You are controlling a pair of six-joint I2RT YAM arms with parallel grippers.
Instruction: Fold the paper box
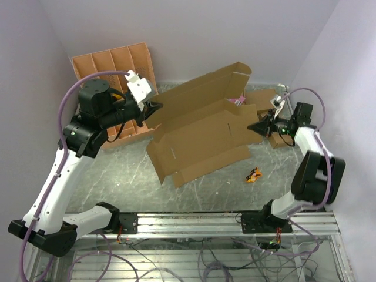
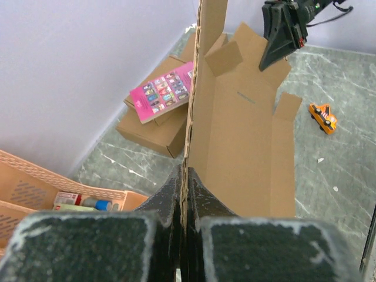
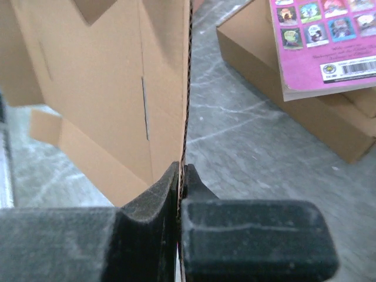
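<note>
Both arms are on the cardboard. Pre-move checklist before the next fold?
1. Left gripper shut on the paper box edge: ok.
2. Right gripper shut on the opposite edge: ok.
3. Box closed up: not ok, its panels lie spread open.
4. Orange toy car apart from the cardboard: ok.
5. Pink book on the small boxes clear of the rear edge: cannot tell.

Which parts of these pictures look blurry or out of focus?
Left wrist view: the left end effector is soft up close, the paper box sharp. Right wrist view: the right end effector blurs likewise. Top view: even light, no glare.
</note>
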